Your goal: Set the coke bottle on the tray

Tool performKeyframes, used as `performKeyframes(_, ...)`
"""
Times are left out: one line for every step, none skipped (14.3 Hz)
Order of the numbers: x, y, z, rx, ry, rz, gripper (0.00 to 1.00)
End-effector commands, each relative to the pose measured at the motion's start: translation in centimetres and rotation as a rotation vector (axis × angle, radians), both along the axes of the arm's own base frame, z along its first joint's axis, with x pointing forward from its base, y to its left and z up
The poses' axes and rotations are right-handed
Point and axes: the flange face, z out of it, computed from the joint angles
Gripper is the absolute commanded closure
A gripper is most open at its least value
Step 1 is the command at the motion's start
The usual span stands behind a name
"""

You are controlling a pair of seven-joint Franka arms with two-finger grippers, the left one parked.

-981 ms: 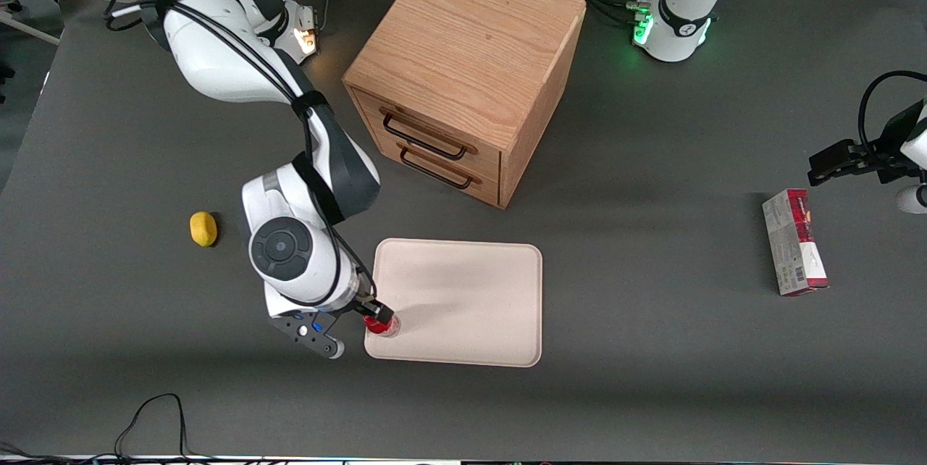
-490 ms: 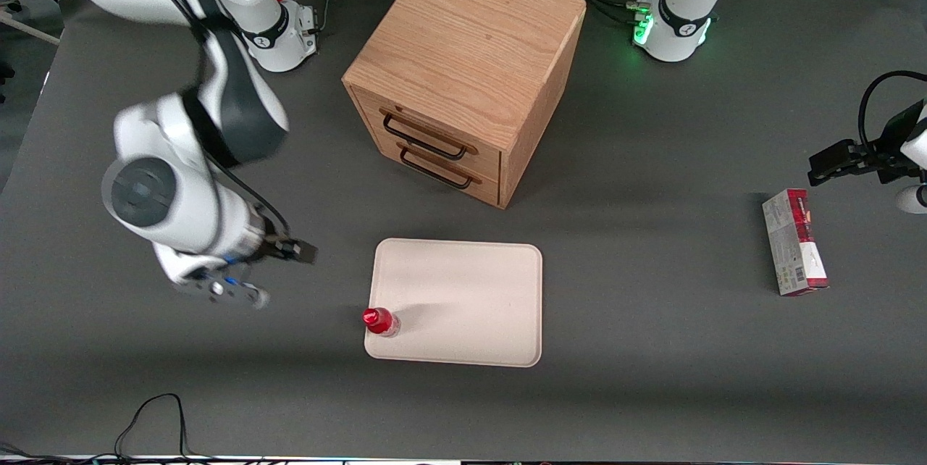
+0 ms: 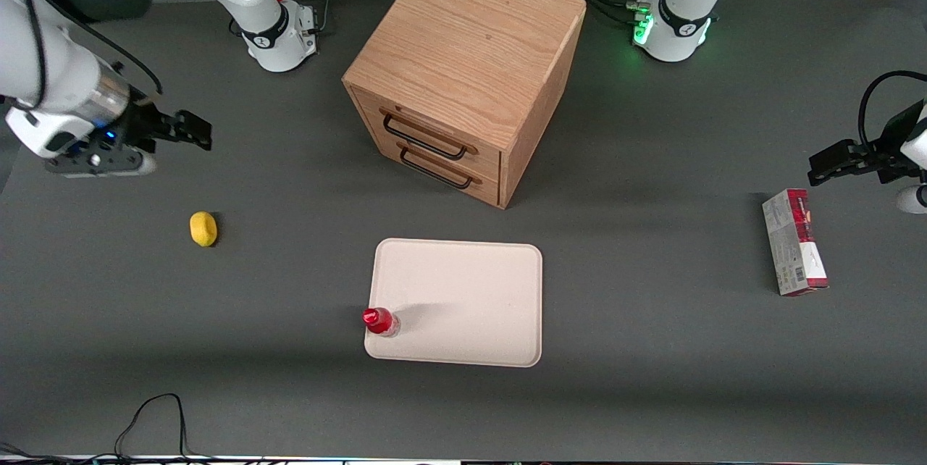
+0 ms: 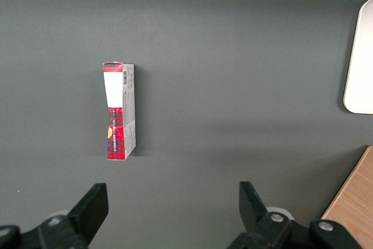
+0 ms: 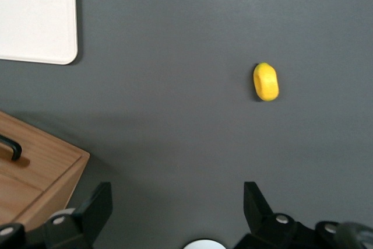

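The coke bottle (image 3: 379,321) stands upright on the tray (image 3: 471,291), in the tray corner nearest the front camera on the working arm's side, close against the low rim. Nothing touches it. Judged from this, the placement is complete; the bottle's position so near the edge is the only reservation, though it appears steady.

The gripper (image 3: 194,132) is well apart from the tray, raised toward the working arm's end of the table, its fingers spread wide and holding nothing. No step of the task appears outstanding.

Other items: a small yellow object (image 3: 203,228) on the table between gripper and tray; a wooden cabinet (image 3: 463,66); a carton (image 3: 794,241) toward the parked arm's end.
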Motion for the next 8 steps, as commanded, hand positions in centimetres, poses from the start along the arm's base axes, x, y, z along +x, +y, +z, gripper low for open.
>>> performKeyframes(0.4,-1.3,0.9,0.017,0.007,0.061,0.0)
performKeyframes(0.6,-1.7,1.6,0.023,0.006,0.069,0.0)
performKeyframes(0.8,-1.5,1.8,0.024,0.015,0.072,0.0)
performKeyframes(1.2,-1.4,1.9,0.023,0.018,0.073,0.0)
performKeyframes(1.4,-1.3,1.8,0.024,0.021,0.071,0.0)
performKeyframes(1.4,-1.2,1.9,0.026,0.018,0.074,0.0)
performKeyframes(1.4,-1.1,2.1,0.027,0.014,0.074,0.0)
performKeyframes(1.4,-1.2,2.3,0.032,0.016,0.071,0.0)
